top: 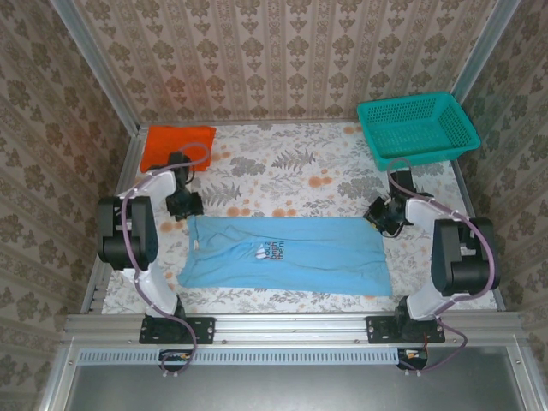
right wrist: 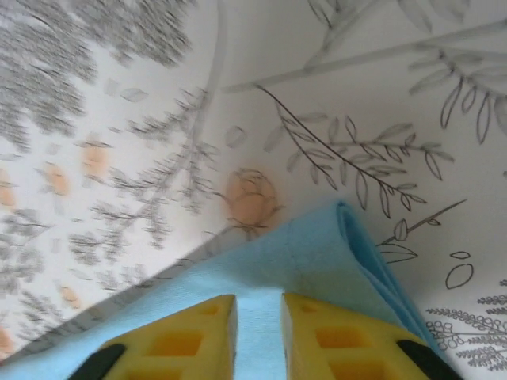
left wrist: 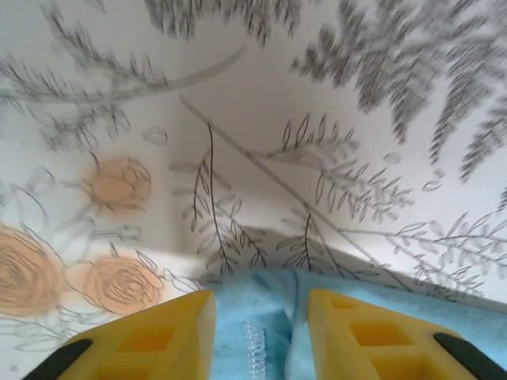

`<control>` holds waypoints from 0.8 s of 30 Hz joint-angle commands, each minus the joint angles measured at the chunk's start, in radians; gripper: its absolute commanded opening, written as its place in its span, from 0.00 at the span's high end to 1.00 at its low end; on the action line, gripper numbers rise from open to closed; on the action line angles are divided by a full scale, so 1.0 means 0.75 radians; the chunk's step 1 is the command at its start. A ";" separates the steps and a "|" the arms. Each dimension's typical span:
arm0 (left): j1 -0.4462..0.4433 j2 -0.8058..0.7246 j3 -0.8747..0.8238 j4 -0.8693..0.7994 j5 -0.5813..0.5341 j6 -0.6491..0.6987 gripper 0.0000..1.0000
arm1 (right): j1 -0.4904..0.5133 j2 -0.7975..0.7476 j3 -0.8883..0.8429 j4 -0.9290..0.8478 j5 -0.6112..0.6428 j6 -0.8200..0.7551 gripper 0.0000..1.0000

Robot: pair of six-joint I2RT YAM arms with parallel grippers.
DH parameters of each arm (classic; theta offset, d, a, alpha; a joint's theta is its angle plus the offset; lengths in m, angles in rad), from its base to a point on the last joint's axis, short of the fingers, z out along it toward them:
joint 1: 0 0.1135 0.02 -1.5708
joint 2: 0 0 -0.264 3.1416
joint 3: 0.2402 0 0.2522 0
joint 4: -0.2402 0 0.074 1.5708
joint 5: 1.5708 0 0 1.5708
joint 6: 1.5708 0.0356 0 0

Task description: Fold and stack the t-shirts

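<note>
The light blue t-shirt [top: 282, 253] lies spread across the near half of the table, its small dark-and-white print facing up. My left gripper [top: 184, 205] sits at its far left corner, and the left wrist view shows it [left wrist: 261, 305] partly open over a bunched, stitched edge of the blue cloth [left wrist: 238, 289]. My right gripper [top: 384, 216] is at the far right corner. In the right wrist view it [right wrist: 259, 305] is partly open over a doubled-over corner of the shirt [right wrist: 317, 245], slightly off the table. The orange t-shirt [top: 177, 144] lies folded at the far left corner.
A teal mesh basket [top: 415, 128] stands at the far right corner of the table. The flowered tablecloth [top: 291, 171] lies bare between the orange shirt and the basket. Patterned walls enclose the table on three sides.
</note>
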 commanded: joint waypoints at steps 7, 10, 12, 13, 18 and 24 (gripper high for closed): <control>-0.015 -0.158 0.124 -0.093 0.096 -0.033 0.53 | 0.399 -0.158 0.083 0.376 -0.050 0.047 0.67; -0.053 -0.151 0.109 -0.093 0.278 -0.029 0.61 | 0.650 0.023 0.209 0.450 -0.131 0.033 0.68; -0.090 -0.127 0.112 -0.103 0.353 -0.019 0.69 | 0.792 0.182 0.349 0.430 -0.183 -0.006 0.69; -0.105 -0.111 0.108 -0.108 0.362 -0.017 0.72 | 0.857 0.279 0.449 0.384 -0.208 -0.025 0.69; -0.109 0.002 0.078 -0.121 0.397 -0.029 0.82 | 1.045 0.661 0.901 0.173 -0.286 -0.120 0.71; -0.088 0.065 0.058 -0.120 0.331 -0.010 0.82 | 1.151 0.961 1.318 -0.073 -0.274 -0.194 0.71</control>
